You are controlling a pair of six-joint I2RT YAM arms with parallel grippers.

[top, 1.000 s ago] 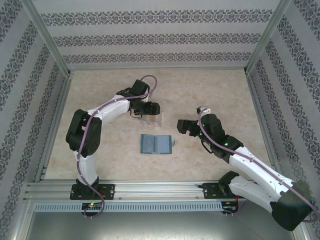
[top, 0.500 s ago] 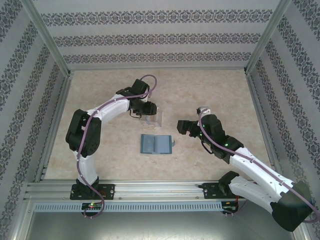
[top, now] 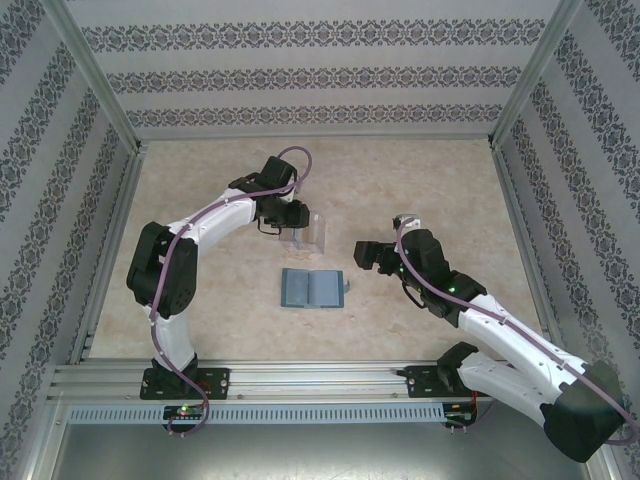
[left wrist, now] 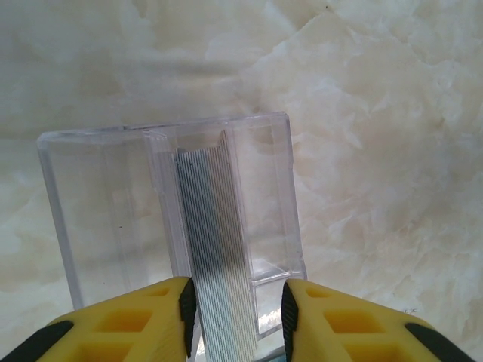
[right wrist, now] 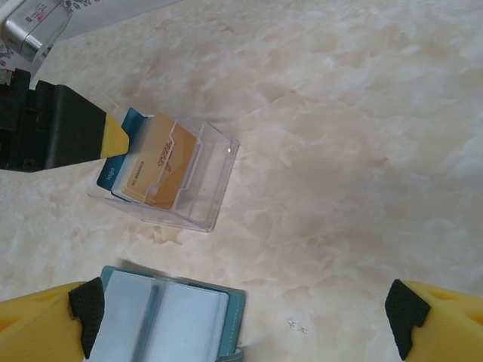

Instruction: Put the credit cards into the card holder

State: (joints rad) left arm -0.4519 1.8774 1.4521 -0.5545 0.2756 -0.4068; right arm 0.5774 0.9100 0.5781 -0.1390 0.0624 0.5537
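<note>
The credit cards (left wrist: 215, 249) stand as a stack on edge inside a clear plastic case (left wrist: 98, 211). My left gripper (left wrist: 237, 309) is open and straddles the stack; its left pad (left wrist: 187, 305) is close against the cards and its right pad (left wrist: 287, 305) stands off them. In the right wrist view the front card (right wrist: 158, 162) is orange-tan with a teal one behind it. The card holder (top: 312, 288) lies open on the table, grey-blue pockets up, just near of the case. My right gripper (top: 362, 252) hovers wide open to the right of it, holding nothing.
The clear case (top: 308, 234) sits mid-table between the left gripper (top: 295, 220) and the wallet (right wrist: 166, 317). Patterned walls and metal posts enclose the marbled table (top: 430, 180) on three sides. Bare tabletop stretches at the back and to the right.
My left gripper has barely moved and is still over the clear case. The right arm and the wallet have not moved.
</note>
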